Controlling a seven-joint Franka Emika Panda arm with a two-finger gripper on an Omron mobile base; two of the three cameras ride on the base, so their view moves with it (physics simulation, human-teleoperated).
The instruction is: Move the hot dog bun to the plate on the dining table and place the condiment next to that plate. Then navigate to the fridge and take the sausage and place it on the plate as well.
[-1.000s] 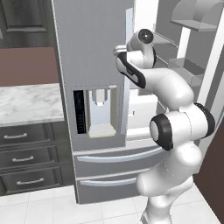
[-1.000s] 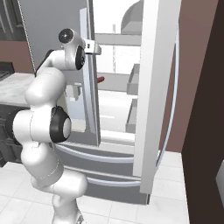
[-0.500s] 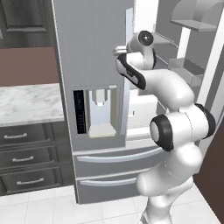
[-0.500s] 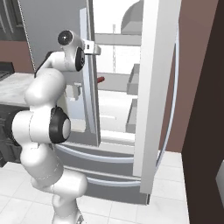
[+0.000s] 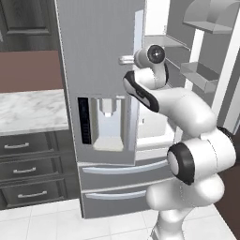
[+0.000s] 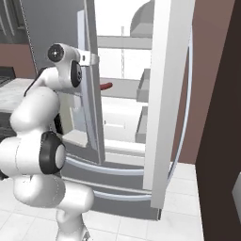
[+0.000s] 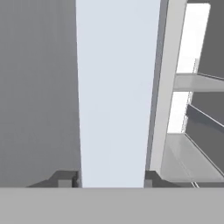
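Sausage (image 6: 106, 86) on shelf inside fridge (image 6: 120, 122), behind left door's handle (image 7: 113, 96), right door open.

Left fridge (image 5: 101, 70) door handle (image 7: 113, 96) gripped by end effector (image 7: 113, 181); right door (image 6: 167, 94) swung wide, shelves reachable.

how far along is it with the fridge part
Done: the robot is at the fridge, whose right door stands open. In hand: the gripper is closed on the left door's handle. Left: the sausage sits on a shelf inside, not yet picked up.

Arm raised, elbow bent, pincer (image 7: 112, 180) clamped on something.
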